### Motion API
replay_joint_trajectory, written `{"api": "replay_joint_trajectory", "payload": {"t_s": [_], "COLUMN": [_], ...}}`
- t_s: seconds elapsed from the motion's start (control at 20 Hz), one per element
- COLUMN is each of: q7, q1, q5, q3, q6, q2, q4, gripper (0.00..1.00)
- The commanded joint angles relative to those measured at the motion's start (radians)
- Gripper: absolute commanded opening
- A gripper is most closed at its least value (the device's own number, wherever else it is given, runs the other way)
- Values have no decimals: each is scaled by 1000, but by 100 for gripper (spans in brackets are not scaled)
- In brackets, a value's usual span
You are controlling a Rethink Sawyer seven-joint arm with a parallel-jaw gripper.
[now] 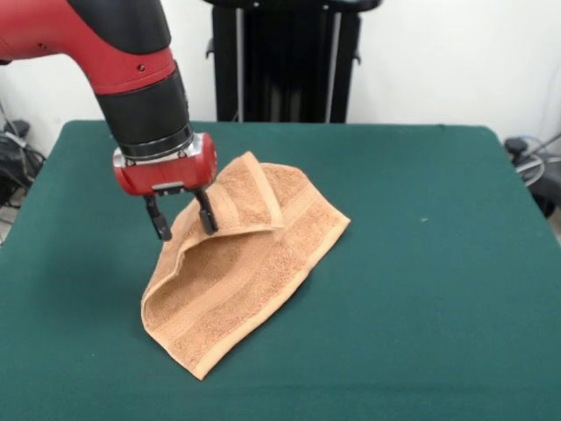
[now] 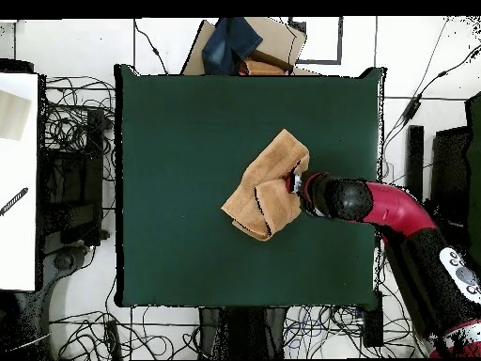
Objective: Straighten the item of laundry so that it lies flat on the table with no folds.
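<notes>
The gripper [image 1: 182, 224] stands open at the towel's [image 1: 237, 272] folded-over edge — one finger on the cloth, the towel stretching away beneath it.

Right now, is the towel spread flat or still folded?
Folded. The towel lies doubled on the table, and a raised flap sits at the open tool.

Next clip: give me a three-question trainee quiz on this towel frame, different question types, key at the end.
1. True or false: the towel lies flat with no folds.
2. The gripper is: A) open at the towel's edge, B) far from the towel, C) out of view.
3. Fill in: the towel rests on a dark ____ table.

Key: 1 false, it is folded over itself. 2 A. 3 green.
</notes>
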Motion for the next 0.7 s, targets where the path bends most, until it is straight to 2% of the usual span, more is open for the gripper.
{"api": "replay_joint_trajectory", "payload": {"t_s": [0.05, 0.5, 0.65, 0.7], "q7": [-253, -234, -140, -74], "q1": [-30, -38, 12, 60], "q5": [-59, -70, -73, -79], "q3": [81, 88, 57, 26], "q6": [86, 88, 66, 52], "q2": [71, 76, 7, -29], "q4": [13, 11, 42, 55], "gripper": [100, 100, 100, 100]}}
